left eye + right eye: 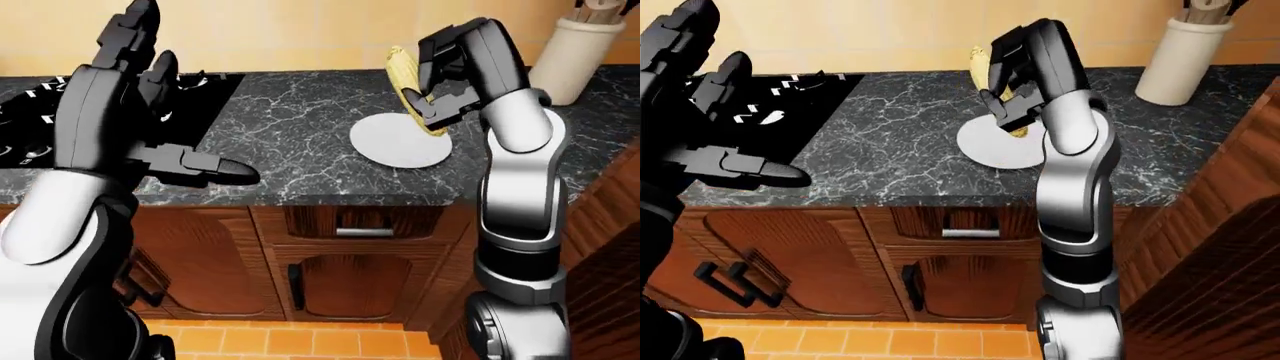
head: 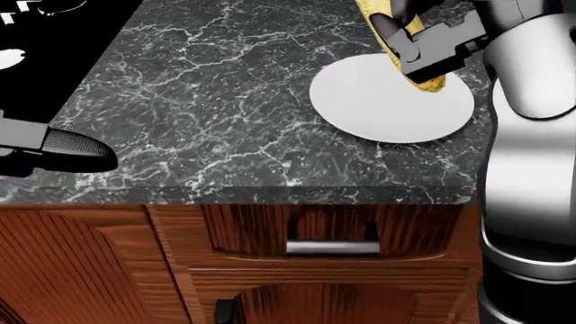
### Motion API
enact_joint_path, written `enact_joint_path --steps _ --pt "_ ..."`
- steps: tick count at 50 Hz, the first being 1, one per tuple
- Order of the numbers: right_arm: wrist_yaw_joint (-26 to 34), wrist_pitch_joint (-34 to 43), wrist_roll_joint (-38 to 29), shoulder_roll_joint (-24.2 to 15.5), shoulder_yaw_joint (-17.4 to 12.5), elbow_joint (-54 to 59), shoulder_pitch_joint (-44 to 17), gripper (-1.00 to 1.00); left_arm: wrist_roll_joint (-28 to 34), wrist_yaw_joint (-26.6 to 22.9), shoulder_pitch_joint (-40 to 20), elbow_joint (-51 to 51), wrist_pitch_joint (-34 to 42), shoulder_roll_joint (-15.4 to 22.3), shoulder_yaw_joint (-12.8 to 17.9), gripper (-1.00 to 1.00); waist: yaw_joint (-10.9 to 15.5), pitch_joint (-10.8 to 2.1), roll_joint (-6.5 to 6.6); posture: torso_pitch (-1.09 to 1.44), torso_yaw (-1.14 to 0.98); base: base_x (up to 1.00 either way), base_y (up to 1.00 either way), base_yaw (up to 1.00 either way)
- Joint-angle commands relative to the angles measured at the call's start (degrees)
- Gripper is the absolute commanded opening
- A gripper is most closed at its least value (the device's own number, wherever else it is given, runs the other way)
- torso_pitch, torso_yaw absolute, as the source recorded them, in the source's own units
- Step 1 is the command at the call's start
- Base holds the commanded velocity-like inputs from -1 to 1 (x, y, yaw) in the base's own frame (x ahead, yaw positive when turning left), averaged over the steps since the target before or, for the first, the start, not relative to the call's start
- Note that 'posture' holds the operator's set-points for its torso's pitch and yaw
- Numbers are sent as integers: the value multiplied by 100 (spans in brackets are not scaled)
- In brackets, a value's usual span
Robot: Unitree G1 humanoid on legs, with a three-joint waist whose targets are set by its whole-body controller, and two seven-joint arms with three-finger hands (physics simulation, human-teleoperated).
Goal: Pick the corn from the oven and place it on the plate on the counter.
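Observation:
My right hand [image 1: 436,84] is shut on the yellow corn [image 1: 404,73], holding it tilted just above the white plate [image 1: 396,146]. In the head view the corn's lower end [image 2: 425,82] hangs over the plate's [image 2: 378,108] upper right part, under my dark fingers [image 2: 434,42]. I cannot tell whether the corn touches the plate. My left hand [image 1: 190,163] hovers open over the counter's near edge at the left, holding nothing. The oven is out of view.
The plate rests on a dark marble counter [image 1: 290,127]. A black cooktop [image 1: 40,112] lies at its left. A cream utensil crock [image 1: 577,49] stands at the top right. Wooden drawers and cabinet doors [image 1: 340,262] are below, over an orange tiled floor [image 1: 290,341].

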Motion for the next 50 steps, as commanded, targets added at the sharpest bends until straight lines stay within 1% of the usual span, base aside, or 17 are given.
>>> enact_joint_path --steps 1,3,5,6,8,15,18,19,25,27,29,32,34,35,39,41,50 --pt "-53 -103 -8 -41 -5 -97 -156 -100 23 11 -98 13 -106 29 10 100 6 -34 -9 0 0 38 0 0" --pt "-46 -95 -9 -44 2 -111 -160 -100 18 11 -115 -5 -74 31 19 100 41 -51 -188 0 0 38 0 0" --pt "-44 -97 -5 -45 4 -109 -162 -100 19 6 -99 -2 -91 29 28 100 39 -173 -555 0 0 38 0 0" --pt "-50 -105 -3 -46 1 -104 -164 -100 19 8 -105 -1 -86 29 25 100 -9 -106 -334 0 0 39 0 0" --pt "-45 -101 1 -49 1 -113 -176 -100 18 5 -111 6 -92 31 27 100 9 -96 -407 0 0 38 0 0" --pt "-29 -104 34 -46 -7 -176 -189 -100 -7 1 -107 -35 -55 49 68 100 -56 -32 -193 0 0 25 0 0" --pt "-11 -102 54 -78 -20 -177 -233 -100 -24 5 -146 -38 -19 72 86 100 -89 -108 167 0 0 0 0 0" --pt "-11 -102 58 -80 -21 -178 -237 -100 -29 10 -153 -47 -5 73 82 100 -115 -102 2 0 0 0 0 0" --pt "9 -54 98 -157 -69 -206 -311 -100 -60 16 -159 -49 2 94 107 100 -81 -55 110 0 0 0 0 0" --pt "0 -112 162 -184 -89 -193 -352 -100 -79 10 -155 -24 -18 109 137 100 -77 -239 158 0 0 -17 0 0" --pt "2 -101 171 -196 -85 -204 -358 -100 -92 17 -150 -25 -21 110 142 100 -68 -261 120 0 0 -17 0 0" --pt "27 -76 174 -231 -84 -236 -371 -100 -117 39 -172 -49 27 122 144 100 -90 -202 -100 0 0 -17 0 0" --pt "46 -85 180 -261 -94 -224 -387 -100 -131 52 -198 -45 45 131 139 100 -20 -152 -404 0 0 0 0 0" --pt "80 -54 170 -279 -92 -253 -396 -100 -137 58 -200 -50 53 132 136 100 -48 -59 -133 0 0 0 0 0" --pt "237 -9 57 -330 -48 -320 -443 -100 -139 71 -148 -39 -9 126 124 100 -92 -96 39 0 0 0 0 0" --pt "306 -25 5 -334 -34 -325 -432 -100 -147 72 -134 -44 -13 126 134 100 -132 -137 223 0 0 0 0 0" --pt "1123 -5 -417 -254 152 -682 -392 -99 -225 85 -149 -73 35 172 205 100 -80 -143 58 0 0 0 0 0"
